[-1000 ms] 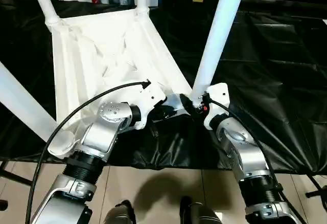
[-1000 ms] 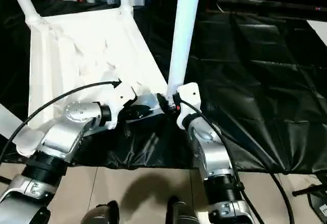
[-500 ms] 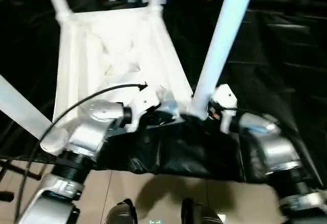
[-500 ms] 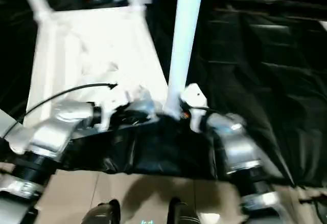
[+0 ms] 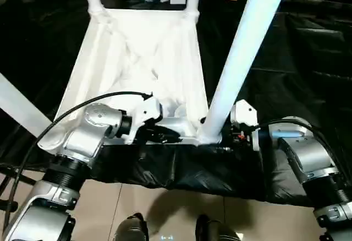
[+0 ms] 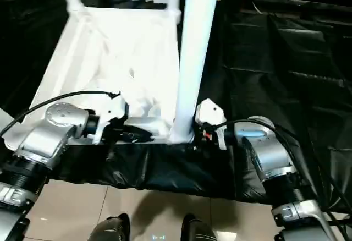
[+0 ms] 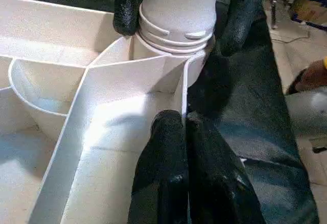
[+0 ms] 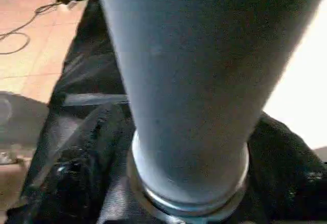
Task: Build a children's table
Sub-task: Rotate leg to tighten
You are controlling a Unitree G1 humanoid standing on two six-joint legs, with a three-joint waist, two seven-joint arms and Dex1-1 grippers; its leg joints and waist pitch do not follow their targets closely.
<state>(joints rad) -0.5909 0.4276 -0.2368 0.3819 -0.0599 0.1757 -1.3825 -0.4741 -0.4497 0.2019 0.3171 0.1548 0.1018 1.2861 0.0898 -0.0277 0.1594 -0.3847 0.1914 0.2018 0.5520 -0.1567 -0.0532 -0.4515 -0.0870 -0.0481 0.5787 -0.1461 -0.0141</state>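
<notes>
Children's table (image 5: 148,59) upside down, picture centre | left gripper (image 7: 184,124) jaws pressed together on rib | right gripper (image 7: 179,9) jaws spread around leg (image 5: 242,59) | advice: seat leg straight, steady top.

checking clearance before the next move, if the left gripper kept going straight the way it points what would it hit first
Probably the corner socket of the upturned table top, where the near leg sits. The left gripper, shut, points along a rib straight at it; exact depth is unclear.

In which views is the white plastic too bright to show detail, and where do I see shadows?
Head views: the tabletop underside is washed out, its ribs faint. Left wrist view: soft shadows between ribs, detail clear. Right wrist view: the leg looks shaded grey, with a blown-out white patch beside it.
</notes>
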